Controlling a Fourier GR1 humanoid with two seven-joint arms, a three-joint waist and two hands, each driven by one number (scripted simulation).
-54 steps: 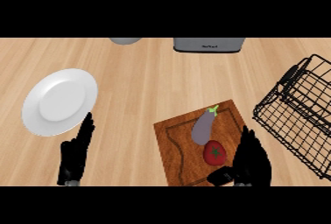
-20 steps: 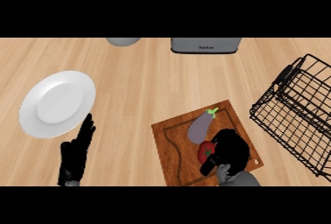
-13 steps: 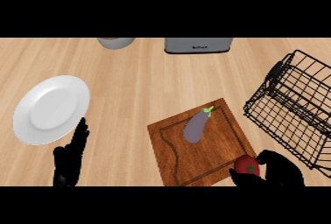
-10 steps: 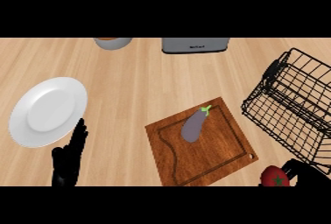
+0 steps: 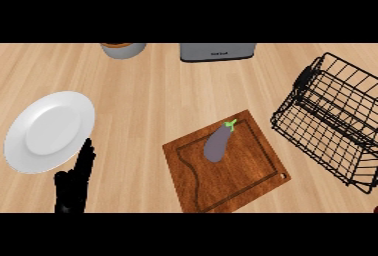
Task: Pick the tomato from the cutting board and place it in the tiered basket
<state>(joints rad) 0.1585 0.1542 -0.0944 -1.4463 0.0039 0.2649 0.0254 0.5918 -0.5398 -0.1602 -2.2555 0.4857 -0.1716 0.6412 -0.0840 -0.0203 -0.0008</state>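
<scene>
While the cutting board (image 5: 229, 165) at 5 o'clock bears only an eggplant (image 5: 216, 144), tomato unseen, tiered basket (image 5: 336, 120) unfilled, left hand (image 5: 74, 180) fingers straight, idle

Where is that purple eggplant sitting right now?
In the head view the eggplant lies on the wooden cutting board, right of centre, its green stem pointing toward the black wire basket at the right. The white plate sits far off to the left.

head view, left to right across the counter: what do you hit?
White plate → left hand → cutting board with the eggplant on it → tiered basket. Tomato and right hand are not in view.
</scene>
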